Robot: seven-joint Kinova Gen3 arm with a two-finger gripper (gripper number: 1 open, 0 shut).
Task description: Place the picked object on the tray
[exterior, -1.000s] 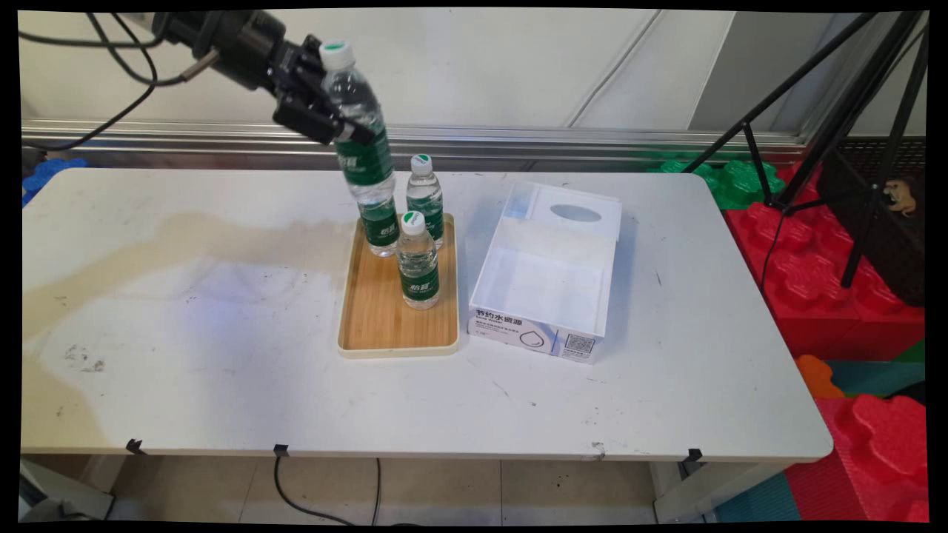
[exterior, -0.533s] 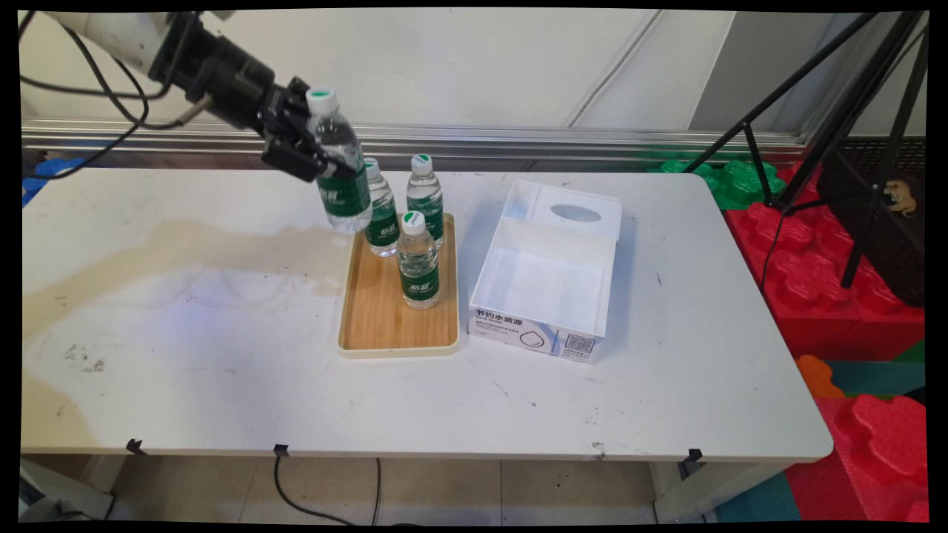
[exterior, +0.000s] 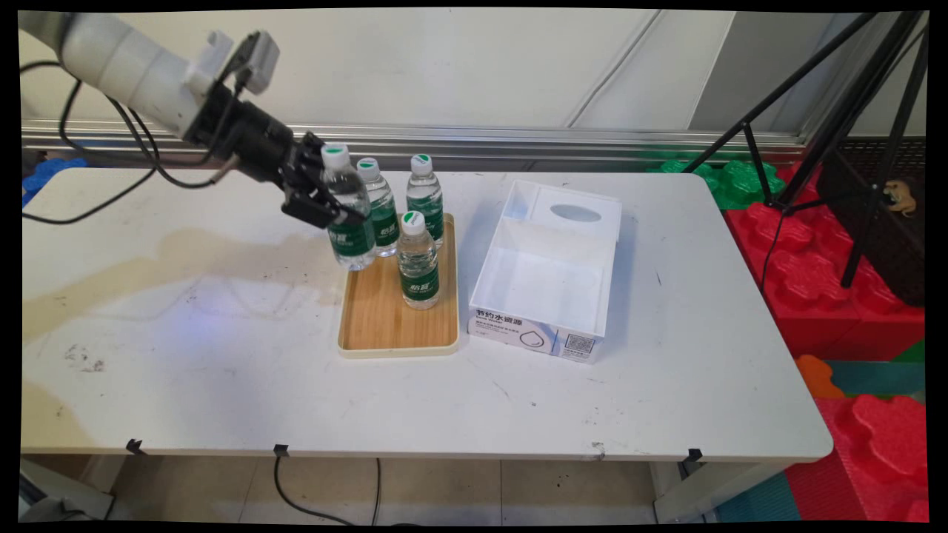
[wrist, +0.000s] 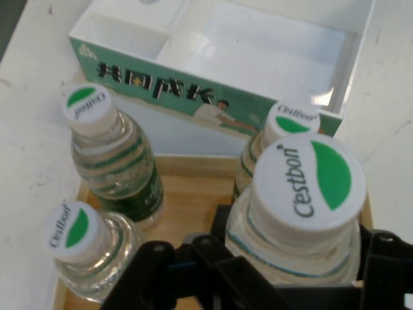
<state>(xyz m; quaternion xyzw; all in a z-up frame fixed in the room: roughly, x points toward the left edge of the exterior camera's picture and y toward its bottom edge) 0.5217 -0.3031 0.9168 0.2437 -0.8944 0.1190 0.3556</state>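
Main view shows the gripper (exterior: 331, 205) clamped on an upright water bottle (exterior: 348, 222), tray (exterior: 385, 326) rim at its five o'clock.

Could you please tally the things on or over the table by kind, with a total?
Water bottles: 4, one held in the gripper, three on the tray
Wooden tray: 1
White box: 1
Total: 6
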